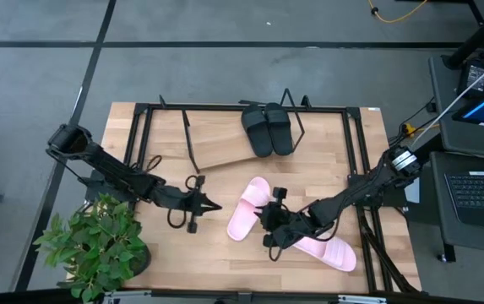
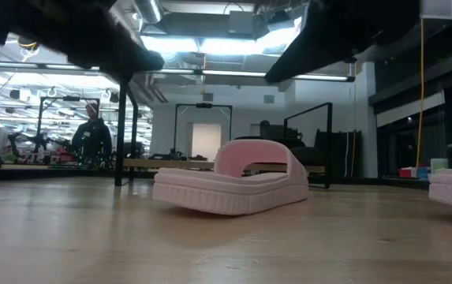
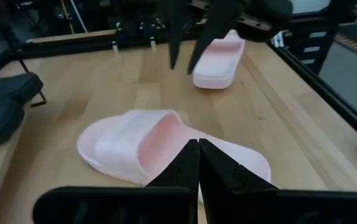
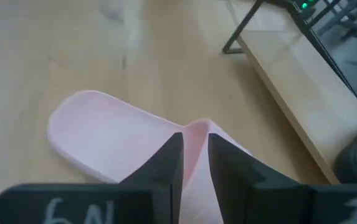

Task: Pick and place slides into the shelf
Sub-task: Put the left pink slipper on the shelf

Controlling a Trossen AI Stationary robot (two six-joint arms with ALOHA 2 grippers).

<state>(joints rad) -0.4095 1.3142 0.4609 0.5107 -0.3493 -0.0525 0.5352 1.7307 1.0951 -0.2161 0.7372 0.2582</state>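
Two black slides (image 1: pixel 267 128) lie side by side on the right part of the slanted wood shelf (image 1: pixel 222 149). One pink slide (image 1: pixel 248 207) lies sole-down mid-table, also in the low view (image 2: pixel 229 185). The second pink slide (image 1: pixel 330 251) lies to its right. My left gripper (image 1: pixel 214 205) is shut, its tips just left of the first pink slide (image 3: pixel 166 146). My right gripper (image 1: pixel 274 221) hangs between the two pink slides with a narrow gap between its fingers (image 4: pixel 195 149). It looks onto the first slide's strap (image 4: pixel 197 129).
A black metal frame (image 1: pixel 242 108) rings the far half of the table and runs down its right side (image 1: pixel 361 211). A potted plant (image 1: pixel 96 245) stands at the near left corner. A laptop (image 1: pixel 481 190) sits off the right edge. A person (image 2: pixel 91 134) stands far behind.
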